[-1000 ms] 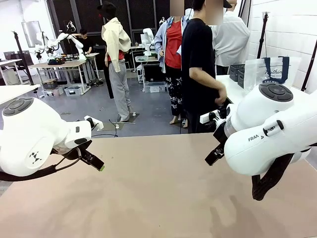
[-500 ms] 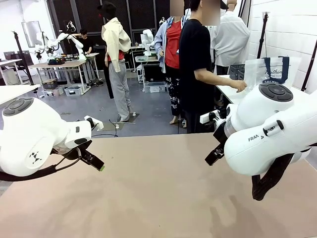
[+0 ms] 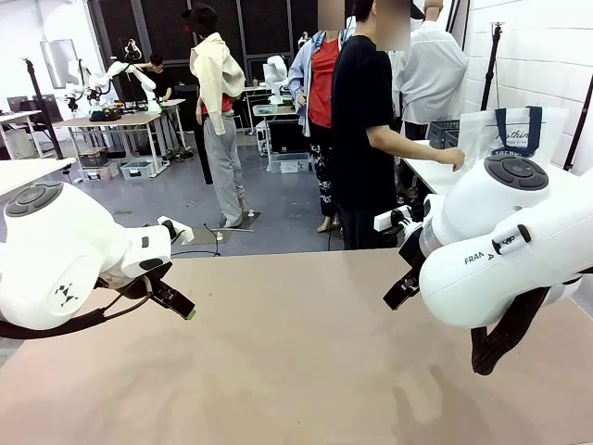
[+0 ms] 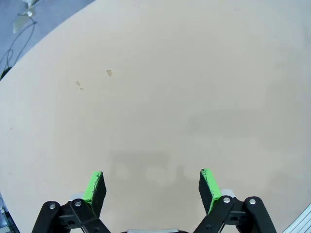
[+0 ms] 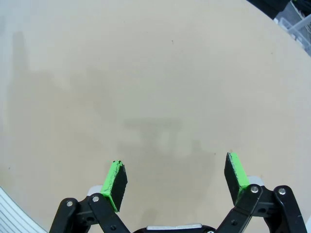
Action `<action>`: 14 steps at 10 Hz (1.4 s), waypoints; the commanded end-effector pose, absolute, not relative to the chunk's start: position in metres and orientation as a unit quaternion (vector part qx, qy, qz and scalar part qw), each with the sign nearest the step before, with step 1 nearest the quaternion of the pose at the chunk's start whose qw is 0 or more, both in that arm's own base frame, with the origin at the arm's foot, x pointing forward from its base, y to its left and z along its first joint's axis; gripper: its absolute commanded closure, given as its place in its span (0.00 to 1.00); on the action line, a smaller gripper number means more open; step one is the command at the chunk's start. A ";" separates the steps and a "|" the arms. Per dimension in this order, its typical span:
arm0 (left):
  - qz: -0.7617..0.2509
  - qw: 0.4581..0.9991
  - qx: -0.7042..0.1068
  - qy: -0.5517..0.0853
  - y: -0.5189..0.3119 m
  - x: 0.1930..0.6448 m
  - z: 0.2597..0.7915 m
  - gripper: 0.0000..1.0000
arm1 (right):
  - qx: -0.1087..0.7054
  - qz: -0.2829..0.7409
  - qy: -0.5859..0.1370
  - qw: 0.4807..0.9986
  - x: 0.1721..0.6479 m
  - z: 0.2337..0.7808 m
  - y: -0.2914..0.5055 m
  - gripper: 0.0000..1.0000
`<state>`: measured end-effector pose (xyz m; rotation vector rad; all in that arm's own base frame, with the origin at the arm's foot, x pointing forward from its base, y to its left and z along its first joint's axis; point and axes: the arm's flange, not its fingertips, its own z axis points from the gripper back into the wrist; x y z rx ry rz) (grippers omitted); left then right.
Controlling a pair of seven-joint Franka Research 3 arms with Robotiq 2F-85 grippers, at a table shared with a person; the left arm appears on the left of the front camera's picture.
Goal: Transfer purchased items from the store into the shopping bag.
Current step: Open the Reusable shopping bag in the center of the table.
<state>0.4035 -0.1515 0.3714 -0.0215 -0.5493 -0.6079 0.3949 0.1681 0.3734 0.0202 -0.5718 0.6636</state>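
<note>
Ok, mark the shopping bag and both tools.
shopping bag (image 3: 519, 134), front view, frosted front panel.
left tool (image 4: 151, 174), left wrist view, midway between fingertips.
right tool (image 5: 174, 161), right wrist view, midway between fingertips.

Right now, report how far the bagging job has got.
Done: nothing that I can see. In hand: a person's hand is at the shopping bag on the side table, near a dark basket. The left gripper and right gripper hang open, holding nothing, over the table. Left: every transfer, seemingly.
</note>
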 end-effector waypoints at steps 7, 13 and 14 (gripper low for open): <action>-0.295 0.917 -0.010 -0.267 -0.151 0.404 0.371 0.00 | 0.010 0.321 -0.277 0.906 0.395 0.373 0.168 0.00; -0.295 0.917 -0.010 -0.267 -0.151 0.404 0.371 0.00 | 0.010 0.321 -0.277 0.906 0.395 0.373 0.168 0.00; -0.295 0.917 -0.010 -0.267 -0.151 0.404 0.371 0.00 | 0.010 0.321 -0.277 0.906 0.395 0.373 0.168 0.00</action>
